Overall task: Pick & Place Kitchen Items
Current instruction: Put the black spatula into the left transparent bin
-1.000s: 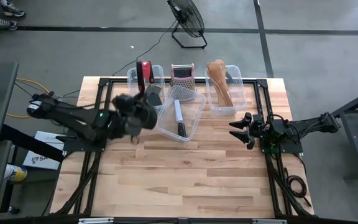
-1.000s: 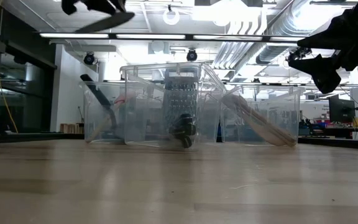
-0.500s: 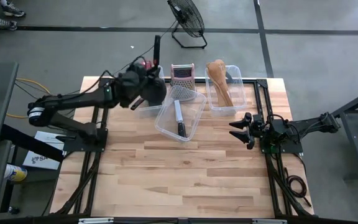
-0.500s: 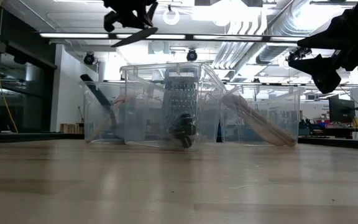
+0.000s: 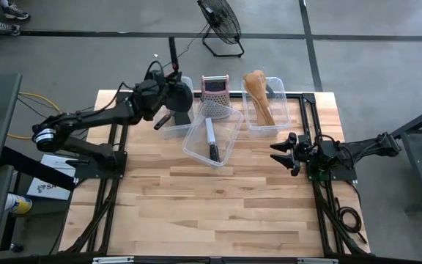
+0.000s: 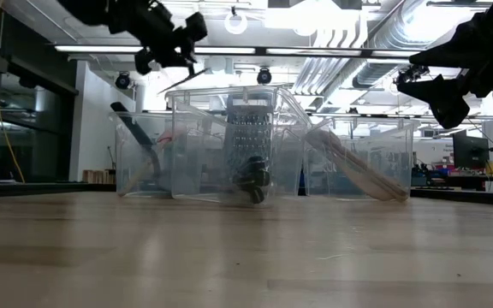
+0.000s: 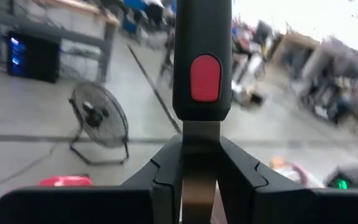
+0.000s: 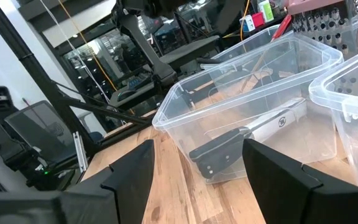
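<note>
Concrete floor with a standing fan (image 5: 220, 24) up past the far edge, and my butcher-block counter (image 5: 218, 205) in the middle of it all. Three clear bins sit along the far side. Left bin (image 5: 157, 89) has a red spatula (image 5: 168, 76) leaning in it, though my left arm covers most of that one so I can't tell what else is inside. Middle bin (image 5: 233, 139) is skewed at an angle and holds one knife (image 5: 211, 139), black handle toward the near edge and steel blade pointing to the far side, long axis running roughly front to back. Right bin (image 5: 279, 103) has the wooden spoons (image 5: 258, 99) piled in, bowls at the far end and handles angled back toward me. Steel box grater (image 5: 214, 88) stands between the left and right bins, just behind the middle one.

My left tool (image 5: 173, 92) is up over the left bin, clamped narrow on a black-handled knife (image 5: 173, 55). Its handle sticks out over the far edge of the counter toward the fan, and the wrist view shows the handle (image 7: 202, 59) running straight away from the fingers with a red insert in it. From table height the blade end tilts down toward the bin.

My right tool (image 5: 275, 156) hangs above the counter's right side, near the spoon bin, fingers part open with nothing in them.
</note>
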